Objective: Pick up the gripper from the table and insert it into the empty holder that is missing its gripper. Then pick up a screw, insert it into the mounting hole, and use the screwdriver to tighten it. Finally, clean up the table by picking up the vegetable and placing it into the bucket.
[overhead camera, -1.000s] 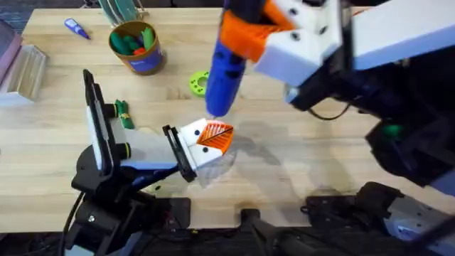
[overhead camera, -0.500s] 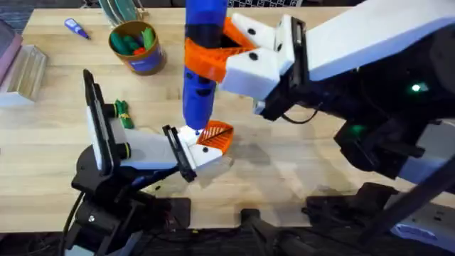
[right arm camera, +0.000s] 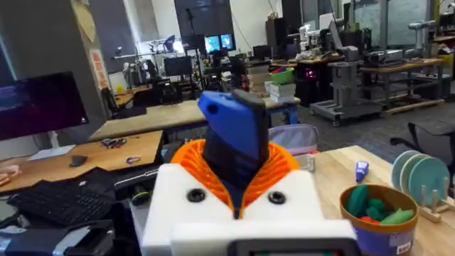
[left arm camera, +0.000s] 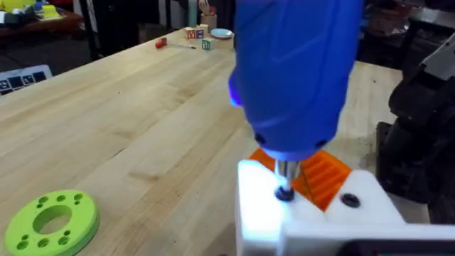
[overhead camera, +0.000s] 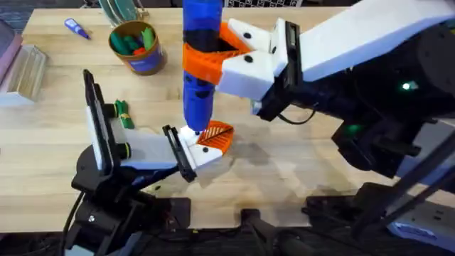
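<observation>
The blue screwdriver [overhead camera: 197, 99] stands upright with my right gripper [overhead camera: 213, 60] shut on its body [right arm camera: 234, 135]. Its metal tip [left arm camera: 284, 178] rests on a dark screw [left arm camera: 283, 193] in the white holder [left arm camera: 256, 206], which is a finger mount of my left gripper [overhead camera: 213, 142]. The orange ribbed gripper [left arm camera: 327, 174] sits in that mount. My left gripper lies low over the table [overhead camera: 306, 163], shut with nothing between its fingers. The dark green vegetable [overhead camera: 123, 114] lies on the table beside the left arm. The bucket [overhead camera: 136, 46] stands at the back left with toy vegetables inside.
A lime-green disc with holes [left arm camera: 51, 220] lies near the left gripper. A small blue-purple marker [overhead camera: 76, 28] is at the back left corner, a clear box [overhead camera: 25, 71] at the left edge. The right arm spans the right half of the table.
The right arm swung the screwdriver left and stood it upright, bringing its tip down onto the white holder. In the last half second it has barely moved. The left arm stayed still.
</observation>
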Controlling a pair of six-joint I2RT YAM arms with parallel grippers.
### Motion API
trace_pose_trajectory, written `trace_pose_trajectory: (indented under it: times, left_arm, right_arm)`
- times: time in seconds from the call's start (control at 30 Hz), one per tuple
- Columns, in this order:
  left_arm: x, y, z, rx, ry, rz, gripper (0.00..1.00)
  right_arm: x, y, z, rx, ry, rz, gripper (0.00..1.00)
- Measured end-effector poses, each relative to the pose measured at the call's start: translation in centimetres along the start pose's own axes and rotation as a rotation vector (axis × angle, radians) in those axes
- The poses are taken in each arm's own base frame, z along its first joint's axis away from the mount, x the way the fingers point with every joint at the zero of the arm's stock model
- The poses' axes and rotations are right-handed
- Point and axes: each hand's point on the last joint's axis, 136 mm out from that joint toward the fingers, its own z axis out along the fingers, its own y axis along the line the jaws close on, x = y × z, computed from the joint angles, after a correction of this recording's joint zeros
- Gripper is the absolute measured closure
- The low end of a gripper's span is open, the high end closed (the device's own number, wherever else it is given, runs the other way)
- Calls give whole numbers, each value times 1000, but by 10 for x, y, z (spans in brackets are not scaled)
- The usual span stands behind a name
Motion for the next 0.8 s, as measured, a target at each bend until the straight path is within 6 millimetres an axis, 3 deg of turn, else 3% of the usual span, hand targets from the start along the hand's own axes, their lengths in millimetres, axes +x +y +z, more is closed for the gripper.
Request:
trace_pose_trajectory:
  times: [0.8]
  left_arm:
    - [0,0,0,0,0,0,994]
  right_arm:
    - [-2,1,0,-3,-9,-13,979]
